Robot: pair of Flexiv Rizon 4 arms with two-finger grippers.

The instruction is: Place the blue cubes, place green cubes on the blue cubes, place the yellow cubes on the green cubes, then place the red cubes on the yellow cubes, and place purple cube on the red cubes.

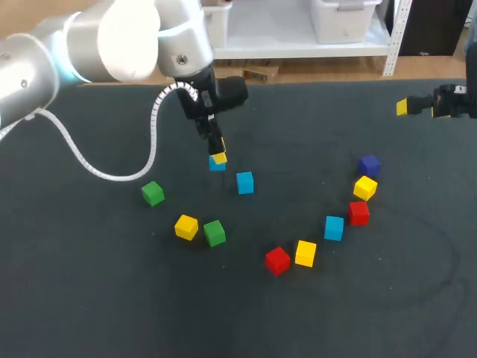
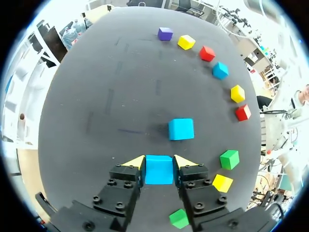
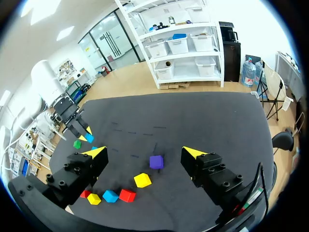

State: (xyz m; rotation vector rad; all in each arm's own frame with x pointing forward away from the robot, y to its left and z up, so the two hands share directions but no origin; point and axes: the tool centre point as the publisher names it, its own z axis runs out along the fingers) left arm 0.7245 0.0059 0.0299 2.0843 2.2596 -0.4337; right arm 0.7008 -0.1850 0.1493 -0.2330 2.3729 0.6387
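left gripper (image 2: 159, 162) pinches a smooth blue cube (image 2: 159, 174) above the matte dark table (image 2: 96, 96); right gripper (image 3: 145, 152) gapes wide, empty.

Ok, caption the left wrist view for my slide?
Left hand shut on one blue cube, second blue cube on the table just ahead.

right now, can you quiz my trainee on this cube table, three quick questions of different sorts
1. True or false: the right gripper with yellow fingertips is holding a cube.
2. How many small green cubes lie on the dark table? A one, B two, C four.
3. What colour is the small cube clamped between the fingers of the left gripper?
Key: 1 false, it stands open and empty. 2 B. 3 blue.
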